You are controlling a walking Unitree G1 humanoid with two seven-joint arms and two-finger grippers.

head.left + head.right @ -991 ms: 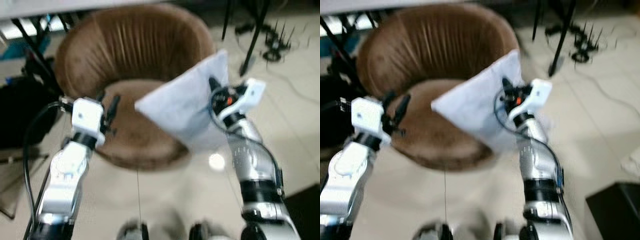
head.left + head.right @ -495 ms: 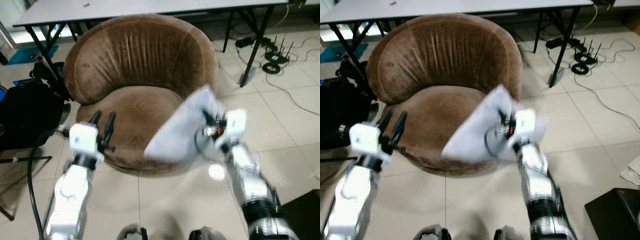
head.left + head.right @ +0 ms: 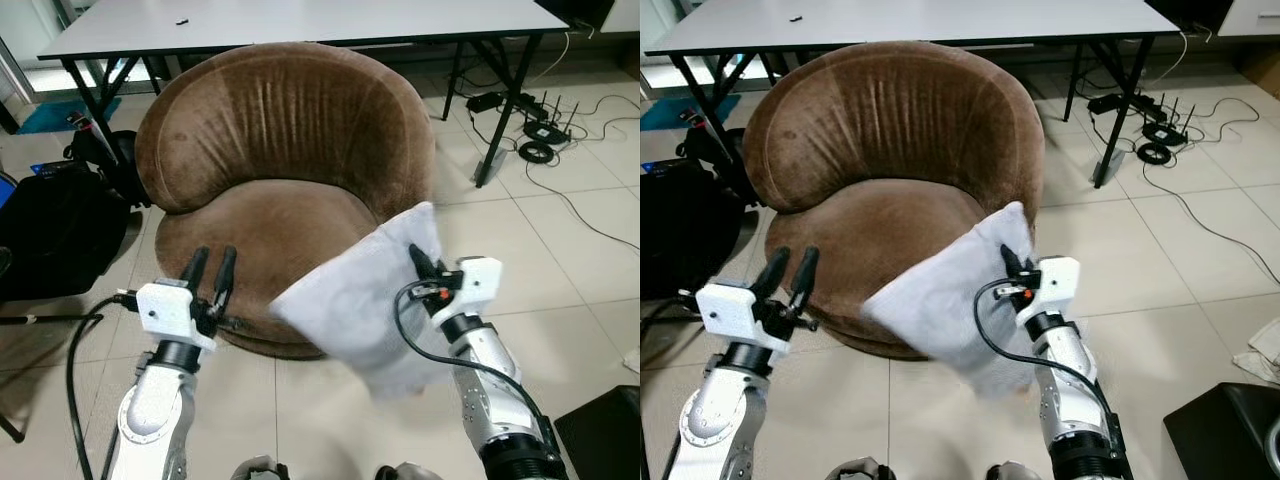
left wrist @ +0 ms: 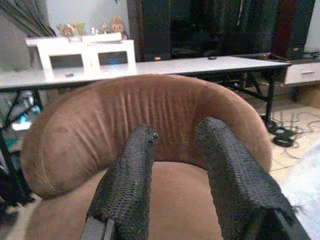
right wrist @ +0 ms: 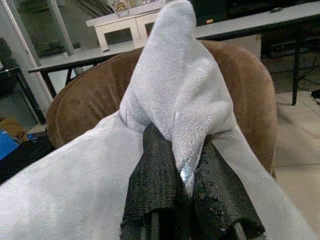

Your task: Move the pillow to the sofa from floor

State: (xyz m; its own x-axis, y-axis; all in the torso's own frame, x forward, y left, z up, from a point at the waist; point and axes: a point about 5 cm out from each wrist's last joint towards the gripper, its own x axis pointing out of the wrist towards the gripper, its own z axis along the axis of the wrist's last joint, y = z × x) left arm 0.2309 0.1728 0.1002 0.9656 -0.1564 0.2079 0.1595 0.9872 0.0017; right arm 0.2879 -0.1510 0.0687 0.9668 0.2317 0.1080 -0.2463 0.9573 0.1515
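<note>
The right claw (image 5: 182, 172) is clenched on a corner of the pale grey fleece pillow (image 3: 365, 300), holding it off the tiled floor (image 3: 570, 260) against the front edge of the round brown velvet sofa (image 3: 285, 160). The left claw (image 3: 210, 268) hangs released, empty, before the sofa's seat.

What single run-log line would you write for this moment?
right gripper: shut on pillow | pillow: held at sofa front edge | left gripper: open, free
</note>
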